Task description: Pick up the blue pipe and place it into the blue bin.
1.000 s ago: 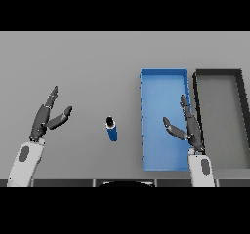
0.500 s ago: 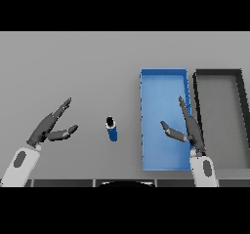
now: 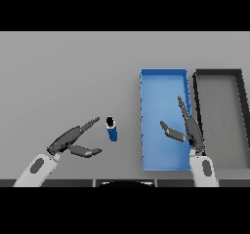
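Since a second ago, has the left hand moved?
Yes. The left hand has swung toward the blue pipe, fingertips now close beside it, not touching. The pipe stands where it was, left of the blue bin.

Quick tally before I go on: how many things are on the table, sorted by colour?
Blue: 2, the pipe standing on the table and the blue bin
Black: 1, the black bin right of the blue one
Total: 3
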